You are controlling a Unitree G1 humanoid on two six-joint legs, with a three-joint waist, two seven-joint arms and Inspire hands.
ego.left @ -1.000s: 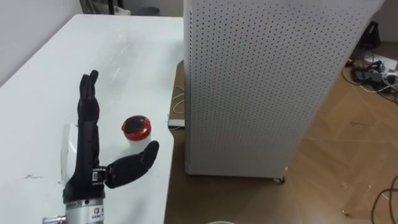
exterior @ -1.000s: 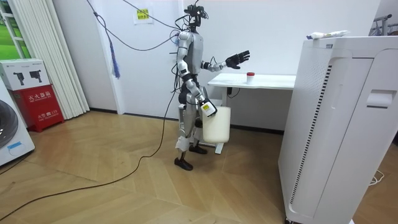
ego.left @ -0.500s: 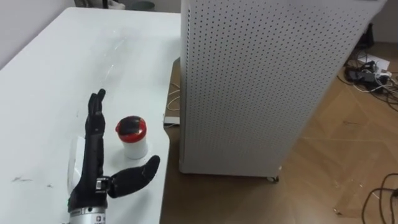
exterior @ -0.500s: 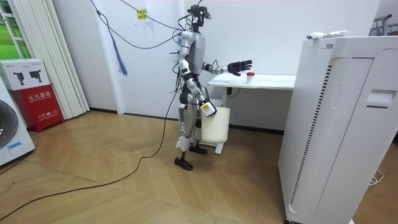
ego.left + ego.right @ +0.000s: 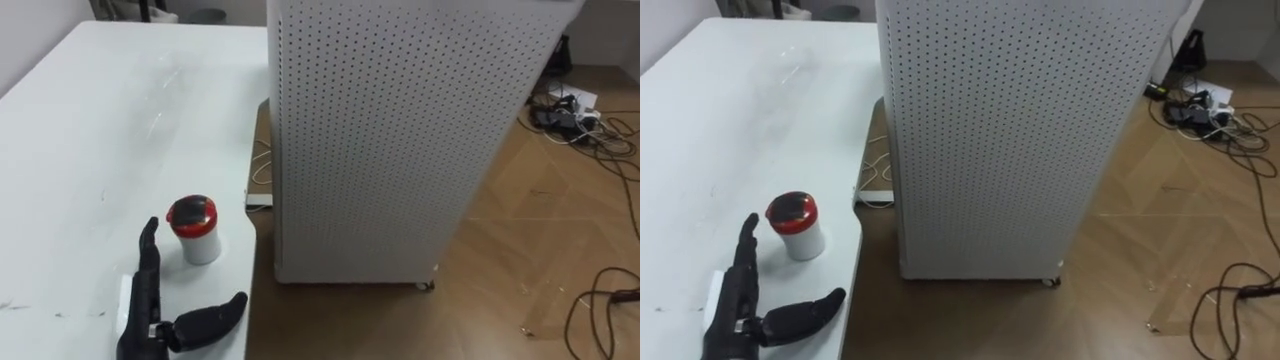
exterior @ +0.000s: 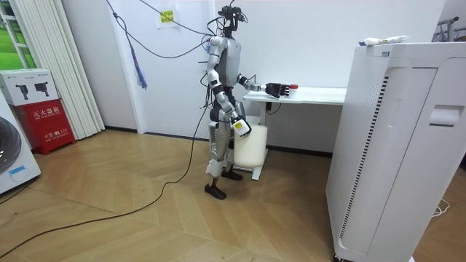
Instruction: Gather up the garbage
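Note:
A small white cup with a red lid (image 5: pixel 195 228) stands upright near the right edge of the white table (image 5: pixel 90 130). My left hand (image 5: pixel 148 300) lies just left of it and nearer to me, open, with straight fingers pointing away and the thumb spread out below the cup. A small gap separates the fingertips from the cup. In the room view the left hand (image 6: pixel 275 89) hovers at tabletop height next to the cup (image 6: pixel 293 87). My right hand (image 6: pixel 239 126) hangs low by a white container (image 6: pixel 253 149); its grasp is unclear.
A tall white perforated cabinet (image 5: pixel 390 130) stands on the wooden floor right beside the table's edge. Cables lie on the floor at the far right (image 5: pixel 590 110). I stand at the end of the table, a large white appliance (image 6: pixel 393 145) further off.
My left hand came down from a raised pose to tabletop height beside the cup. The eye view shifted, so the cup sits further left in the picture.

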